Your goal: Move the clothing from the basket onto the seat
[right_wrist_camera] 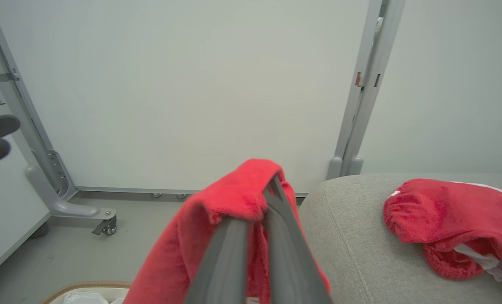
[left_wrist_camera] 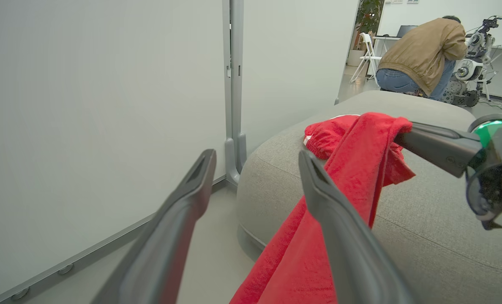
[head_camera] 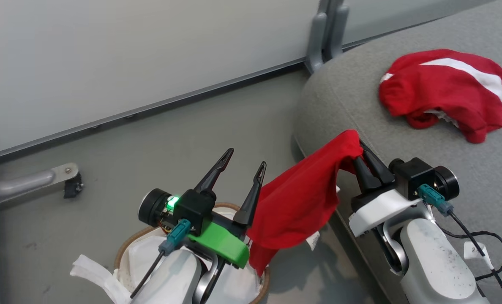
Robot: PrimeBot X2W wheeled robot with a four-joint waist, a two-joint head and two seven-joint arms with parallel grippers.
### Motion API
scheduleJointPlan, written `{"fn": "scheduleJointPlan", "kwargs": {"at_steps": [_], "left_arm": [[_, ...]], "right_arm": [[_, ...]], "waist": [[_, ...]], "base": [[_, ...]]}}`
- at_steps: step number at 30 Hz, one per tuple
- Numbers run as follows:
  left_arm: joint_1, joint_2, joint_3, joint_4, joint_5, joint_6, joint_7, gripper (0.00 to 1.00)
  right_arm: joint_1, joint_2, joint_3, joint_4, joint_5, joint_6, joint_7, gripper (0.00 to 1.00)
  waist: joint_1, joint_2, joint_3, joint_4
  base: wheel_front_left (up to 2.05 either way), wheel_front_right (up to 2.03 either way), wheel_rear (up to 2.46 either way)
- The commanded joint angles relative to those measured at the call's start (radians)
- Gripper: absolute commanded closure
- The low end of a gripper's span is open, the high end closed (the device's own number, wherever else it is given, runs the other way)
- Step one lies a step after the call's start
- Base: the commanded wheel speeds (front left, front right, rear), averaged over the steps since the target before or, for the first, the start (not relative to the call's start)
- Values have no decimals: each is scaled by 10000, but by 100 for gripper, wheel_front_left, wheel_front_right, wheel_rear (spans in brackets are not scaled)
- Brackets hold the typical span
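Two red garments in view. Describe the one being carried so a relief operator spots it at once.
Find the big grey seat on the right. At its near-left edge the right gripper is shut on a red garment that drapes down towards the basket. The other red garment lies crumpled on the seat and shows a white stripe; this one hangs in the air, mostly red.

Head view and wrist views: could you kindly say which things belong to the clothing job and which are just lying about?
Job: red garment shut in the right gripper; red-and-white garment on the seat; basket; open left gripper.
Lying about: partition's caster foot; person; white folding chair.
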Motion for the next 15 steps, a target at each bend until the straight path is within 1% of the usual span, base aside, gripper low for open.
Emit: {"fn": "scheduleJointPlan", "kwargs": {"at_steps": [1,2,6,9,11,15], "left_arm": [[-53,47,19,18,48,-49,7,0],[-123,50,19,97,147,-93,7,0],[-247,54,-37,158,269,-131,7,0],[-363,55,-63,242,382,-133,7,0],[-466,57,-82,294,456,-142,7,0],[-753,62,-274,458,559,-152,7,0]], "right_arm": [[125,-20,-96,-84,58,-16,-26,100],[23,-18,-229,-184,-16,-16,-26,100],[-378,-52,-362,-270,-174,-16,-26,100],[-1014,-315,-545,-327,-330,-16,-27,100],[-1625,-567,-633,-410,-457,-16,-26,100],[-3283,-1553,-997,-518,-682,-18,-26,100]], "waist": [[0,0,452,-1759],[0,0,654,-2339],[0,0,945,-2720],[0,0,1237,-2894],[0,0,1480,-2950],[0,0,2043,-2888]], "base": [[0,0,0],[0,0,0],[0,0,0],[0,0,0],[0,0,0],[0,0,0]]}}
